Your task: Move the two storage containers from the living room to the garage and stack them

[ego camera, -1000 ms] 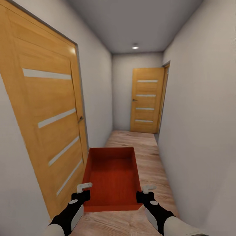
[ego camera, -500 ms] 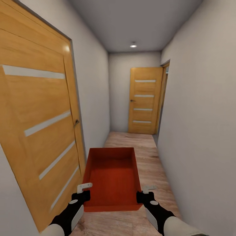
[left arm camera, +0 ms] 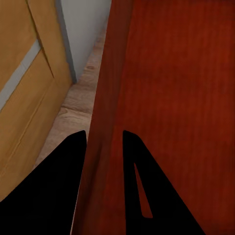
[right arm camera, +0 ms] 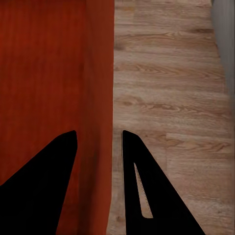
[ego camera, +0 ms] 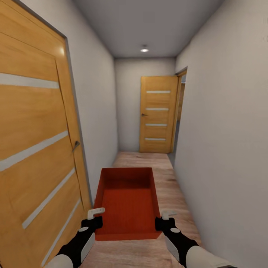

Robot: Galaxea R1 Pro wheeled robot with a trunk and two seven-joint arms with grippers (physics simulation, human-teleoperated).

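I carry one orange-red open-topped storage container (ego camera: 126,203) in front of me, level above the light wood plank floor of a narrow hallway. My left gripper (ego camera: 95,215) is shut on its left wall, which runs between the dark fingers (left arm camera: 73,166) in the left wrist view as the container wall (left arm camera: 105,122). On the opposite wall my right gripper (ego camera: 166,216) is shut, and the right wrist view shows that container wall (right arm camera: 98,98) clamped between the fingers (right arm camera: 134,166). The container is empty.
A wooden door (ego camera: 33,149) with pale strips stands close on my left. A second wooden door (ego camera: 157,114) closes the hallway's far end, beside an opening (ego camera: 179,111) in the right wall. Pale grey walls (ego camera: 223,130) hem both sides; plank floor (ego camera: 167,186) runs ahead.
The whole view has advanced along the hallway: the left door has grown and slid leftward, the far door sits nearer. The container and both grippers keep the same place in the view.
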